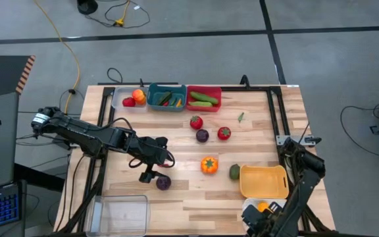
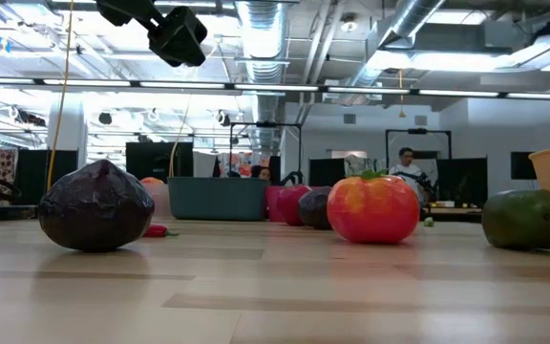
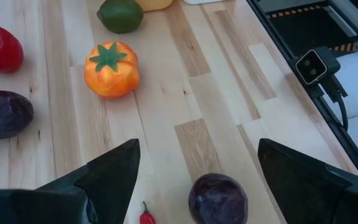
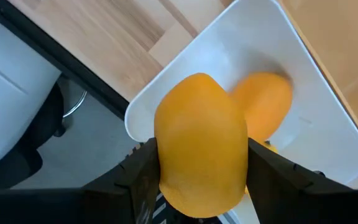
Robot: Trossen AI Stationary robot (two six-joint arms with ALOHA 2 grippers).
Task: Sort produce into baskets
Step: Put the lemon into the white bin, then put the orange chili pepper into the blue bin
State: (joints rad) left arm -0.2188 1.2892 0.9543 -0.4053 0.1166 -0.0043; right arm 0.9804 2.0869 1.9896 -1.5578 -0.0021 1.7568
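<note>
Right hand (image 4: 201, 180) clamps a smooth yellow-orange fruit (image 4: 201, 143) over the white plastic bin (image 4: 166, 81) holding another orange piece (image 4: 263, 106). Left hand (image 3: 197, 168) spread, empty, above round purple vegetable (image 3: 218, 199).

The left arm reaches in across the worktop (image 1: 189, 197), its hand (image 1: 151, 172) hanging above the boards with fingers spread wide, empty. The right arm folds back at the worktop's near right corner, its hand (image 4: 201, 171) clamped.

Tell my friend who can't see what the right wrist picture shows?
The right gripper holds a smooth orange-yellow fruit between its fingers, above a white basket. Another orange fruit already lies inside.
</note>
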